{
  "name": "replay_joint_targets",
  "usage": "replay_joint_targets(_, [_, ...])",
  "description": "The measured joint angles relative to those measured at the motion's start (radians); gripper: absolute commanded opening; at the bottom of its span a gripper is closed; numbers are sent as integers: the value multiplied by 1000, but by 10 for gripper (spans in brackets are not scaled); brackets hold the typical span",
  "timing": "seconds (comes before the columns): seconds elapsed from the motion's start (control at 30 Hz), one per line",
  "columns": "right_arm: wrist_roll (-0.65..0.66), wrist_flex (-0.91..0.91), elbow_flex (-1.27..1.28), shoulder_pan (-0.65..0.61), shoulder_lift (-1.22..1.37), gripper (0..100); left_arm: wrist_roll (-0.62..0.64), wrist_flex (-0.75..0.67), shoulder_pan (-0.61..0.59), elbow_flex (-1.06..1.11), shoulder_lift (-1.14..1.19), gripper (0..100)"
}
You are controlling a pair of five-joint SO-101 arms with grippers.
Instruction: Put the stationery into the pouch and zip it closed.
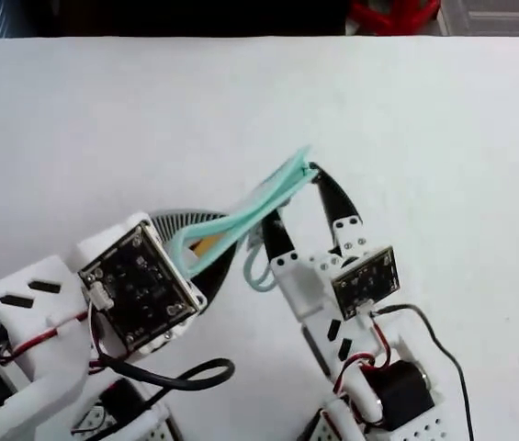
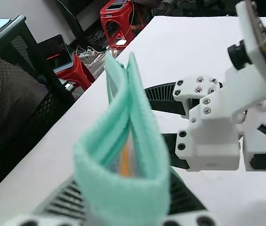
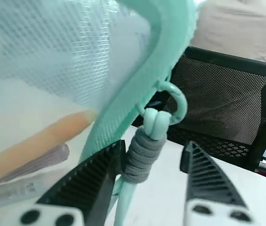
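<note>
The mint-green pouch (image 1: 250, 213), with an orange piece of stationery (image 3: 34, 141) inside, is held up over the white table (image 1: 103, 119), one end clamped in the left gripper (image 2: 123, 202), while the right gripper (image 3: 155, 146) has its jaws apart around the grey zipper pull (image 3: 142, 153), one jaw touching it.

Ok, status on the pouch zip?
Left hand shut on pouch. Right hand open around zipper pull. Orange stationery inside, not zipped. Nothing in the way.
</note>
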Motion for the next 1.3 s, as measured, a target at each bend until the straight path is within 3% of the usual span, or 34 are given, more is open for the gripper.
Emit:
replay_joint_targets(0.13, [0, -14, 0, 0, 6, 17, 0, 17, 2, 0, -2, 38])
replay_joint_targets(0.33, [0, -17, 0, 8, 9, 19, 0, 20, 2, 0, -2, 38])
replay_joint_targets(0.67, [2, -17, -55, 181, -216, 19, 2, 14, 5, 87, -15, 38])
replay_joint_targets(0.9, [5, 29, -186, 261, -176, 19, -3, -104, 20, 244, -23, 38])
replay_joint_targets(1.1, [5, 130, -324, 262, -114, 19, -3, -140, 29, 293, -37, 38])
replay_joint_targets(1.3, [-38, 236, -480, 213, -84, 19, -3, -304, 0, 423, -37, 38])
